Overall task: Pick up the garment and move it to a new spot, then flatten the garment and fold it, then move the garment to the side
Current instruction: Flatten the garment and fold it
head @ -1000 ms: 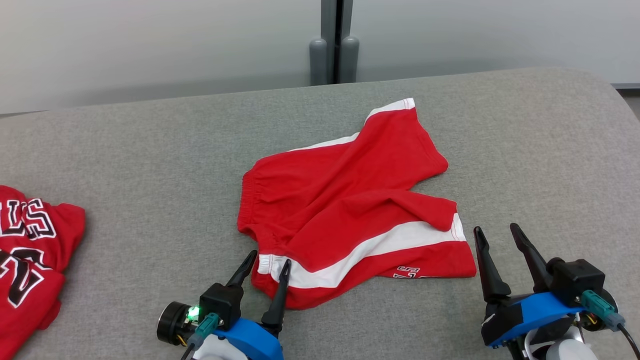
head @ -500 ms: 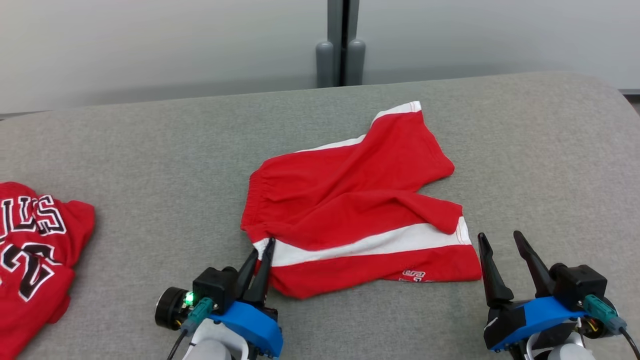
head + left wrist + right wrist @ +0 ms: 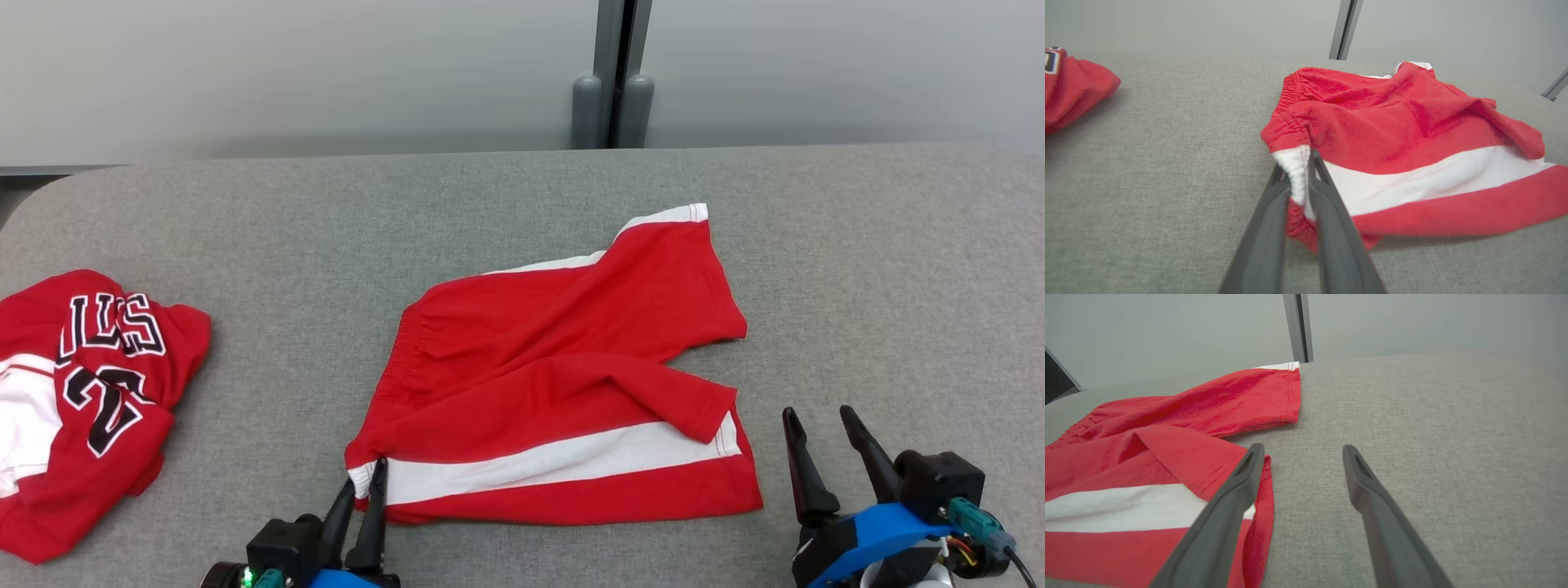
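The garment (image 3: 555, 384) is a pair of red shorts with a white side stripe, lying partly spread on the grey padded table (image 3: 882, 269). My left gripper (image 3: 365, 480) is shut on the garment's near left waistband corner; in the left wrist view the white edge of the garment (image 3: 1412, 139) is pinched between the left gripper (image 3: 1296, 163) fingers. My right gripper (image 3: 818, 415) stands open just right of the garment's near right hem, holding nothing. In the right wrist view the right gripper (image 3: 1300, 451) has its left finger over the garment (image 3: 1167, 457) hem edge.
A second red jersey (image 3: 82, 400) with black and white lettering lies crumpled at the table's left edge, also seen as the jersey (image 3: 1073, 90) in the left wrist view. A grey wall with a vertical post (image 3: 612, 82) stands behind the table.
My left gripper closed on the waistband corner and pulled it toward the near left, stretching the garment out. The head camera has shifted, showing more of the left jersey. The right gripper stays open.
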Controlling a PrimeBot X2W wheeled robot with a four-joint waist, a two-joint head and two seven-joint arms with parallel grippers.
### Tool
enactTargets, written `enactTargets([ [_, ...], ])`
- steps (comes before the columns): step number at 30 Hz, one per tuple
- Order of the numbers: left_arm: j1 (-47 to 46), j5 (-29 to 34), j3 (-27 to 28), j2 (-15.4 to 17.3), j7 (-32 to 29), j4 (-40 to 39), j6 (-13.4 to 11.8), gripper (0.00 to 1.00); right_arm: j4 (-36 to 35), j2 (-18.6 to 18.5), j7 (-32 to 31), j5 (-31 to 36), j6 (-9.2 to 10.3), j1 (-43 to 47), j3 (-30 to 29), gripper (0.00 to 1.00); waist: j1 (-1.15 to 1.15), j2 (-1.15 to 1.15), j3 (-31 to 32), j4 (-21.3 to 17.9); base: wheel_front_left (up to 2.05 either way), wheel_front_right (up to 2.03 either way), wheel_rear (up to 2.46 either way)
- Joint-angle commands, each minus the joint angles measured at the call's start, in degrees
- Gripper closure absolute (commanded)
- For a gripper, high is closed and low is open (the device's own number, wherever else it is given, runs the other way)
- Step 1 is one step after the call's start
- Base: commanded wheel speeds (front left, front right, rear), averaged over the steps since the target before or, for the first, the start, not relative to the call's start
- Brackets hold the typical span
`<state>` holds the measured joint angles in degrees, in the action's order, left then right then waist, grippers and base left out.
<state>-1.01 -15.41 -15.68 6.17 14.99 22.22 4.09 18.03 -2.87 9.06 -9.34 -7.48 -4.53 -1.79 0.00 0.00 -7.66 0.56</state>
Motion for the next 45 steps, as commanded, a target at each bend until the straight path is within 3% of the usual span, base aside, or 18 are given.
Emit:
enactTargets([
  [1, 0.3, 0.0, 0.3, 0.1, 0.3, -0.7, -0.2, 0.0, 0.3, 0.0, 0.0, -0.2, -0.03, 0.5, 0.2, 0.0, 0.0, 0.0, 0.2, 0.1, 0.0, 0.0, 0.0],
  [11, 1.2, 1.5, 4.7, -0.4, 0.3, -7.9, -2.0, 0.0, 1.2, -0.5, -0.1, 0.4, -0.03, 0.9, 2.3, 0.0, 0.0, 0.0, 1.8, -0.2, 0.0, 0.0, 0.0],
  [21, 0.6, 3.4, 9.0, -1.0, 0.3, -10.2, -2.4, 0.0, 3.7, -2.9, -1.7, 0.6, -0.03, 0.7, 8.7, 0.0, 0.0, 0.0, 2.9, -0.9, 0.0, 0.0, 0.0],
  [35, -1.1, 5.4, 10.7, -2.2, 0.3, -10.2, -1.2, 0.0, 14.9, -6.5, -0.6, -1.7, -0.02, -7.6, 15.1, 0.0, 0.0, 0.0, 1.2, 2.4, 0.0, 0.0, 0.0],
  [45, -1.7, 5.9, 11.2, -2.8, 0.2, -10.2, -0.6, 0.0, 22.2, -6.9, 1.8, -3.5, -0.02, -11.5, 17.8, 0.0, 0.0, 0.0, 0.0, 4.4, 0.0, 0.0, 0.0],
])
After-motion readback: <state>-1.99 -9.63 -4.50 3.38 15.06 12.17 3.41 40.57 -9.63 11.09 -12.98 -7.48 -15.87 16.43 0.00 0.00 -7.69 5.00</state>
